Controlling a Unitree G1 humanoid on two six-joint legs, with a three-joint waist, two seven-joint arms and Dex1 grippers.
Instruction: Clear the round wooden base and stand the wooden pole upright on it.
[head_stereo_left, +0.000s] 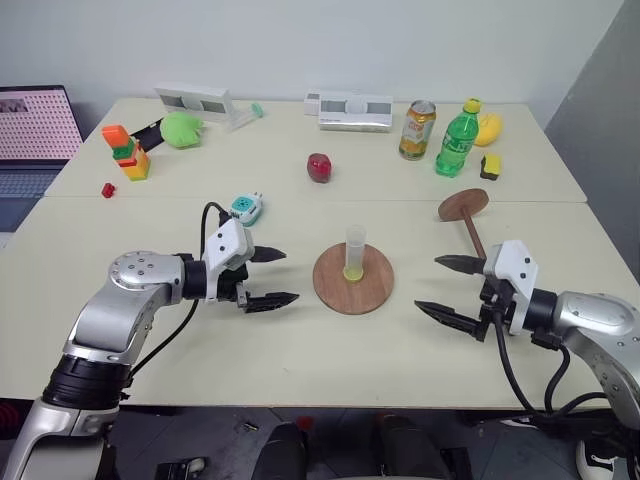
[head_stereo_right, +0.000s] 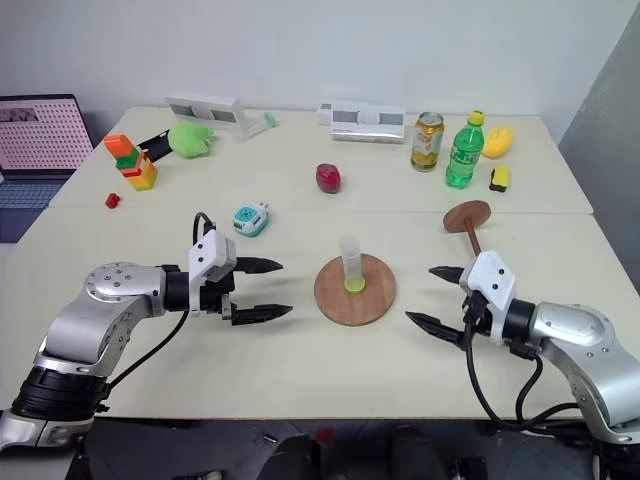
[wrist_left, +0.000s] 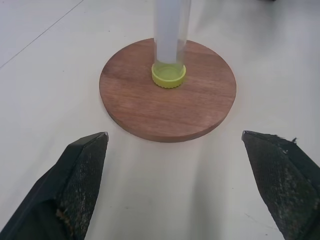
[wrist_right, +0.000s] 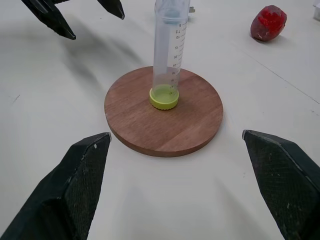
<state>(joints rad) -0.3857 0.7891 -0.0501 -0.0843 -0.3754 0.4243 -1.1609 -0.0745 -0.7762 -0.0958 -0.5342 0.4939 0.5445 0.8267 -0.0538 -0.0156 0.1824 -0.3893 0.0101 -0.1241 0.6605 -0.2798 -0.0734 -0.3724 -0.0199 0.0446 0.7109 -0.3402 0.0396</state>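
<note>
**Both grippers spread, tube on the base, pole lying to the right**

Far left of the table: a stack of coloured blocks (head_stereo_left: 127, 152), a small red piece (head_stereo_left: 107, 189) near it, a green fuzzy object (head_stereo_left: 181, 129) further back. Left gripper (head_stereo_left: 268, 277) hovers above the table, fingers spread wide, nothing between them, aimed at the round wooden base (head_stereo_left: 353, 278). The base lies flat mid-table. A clear plastic tube (head_stereo_left: 355, 254) with a yellow bottom stands upright on its centre. Red object (head_stereo_left: 319, 168) behind, well apart. Right gripper (head_stereo_left: 447, 287) spread wide, empty, facing the base from the other side. The wooden pole (head_stereo_left: 468, 220) lies on the table just behind the right gripper, disc end away from the robot. Can (head_stereo_left: 417, 130) and green bottle (head_stereo_left: 458, 139) stand at the back right.
</note>
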